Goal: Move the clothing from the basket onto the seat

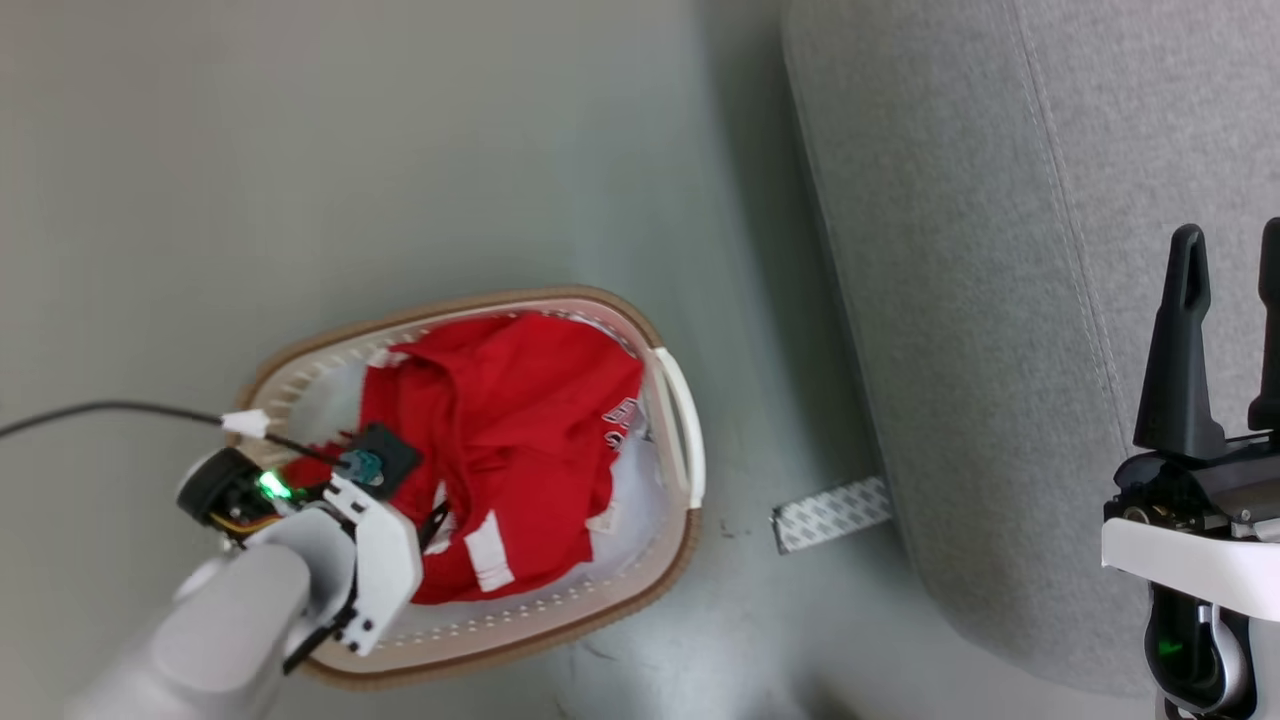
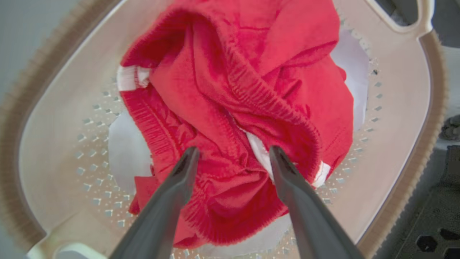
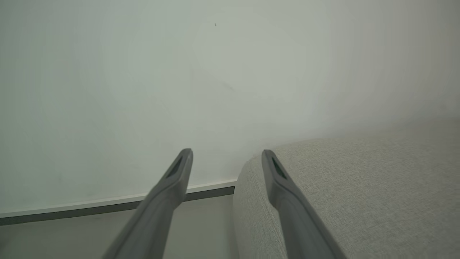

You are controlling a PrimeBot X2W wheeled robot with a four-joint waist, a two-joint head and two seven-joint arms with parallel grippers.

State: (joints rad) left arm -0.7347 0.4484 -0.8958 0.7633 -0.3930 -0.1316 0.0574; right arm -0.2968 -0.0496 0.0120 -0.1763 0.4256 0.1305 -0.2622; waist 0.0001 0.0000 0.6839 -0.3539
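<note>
Left gripper [image 2: 233, 153], spread wide and empty, points at red clothing [image 2: 222, 90] heaped in one basket [image 2: 402, 108], garment count unclear; right gripper [image 3: 226, 153], equally wide and empty, hangs by one cropped seat [image 3: 359, 187].

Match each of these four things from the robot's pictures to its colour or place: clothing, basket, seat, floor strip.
Column one
1. clothing
2. basket
3. seat
4. floor strip

Column two
A. light grey fabric with stitched seams
B. bright red, heaped in the basket
C. white with a brown rim
D. lying flat between basket and seat

Pairs: 1-B, 2-C, 3-A, 4-D
</note>
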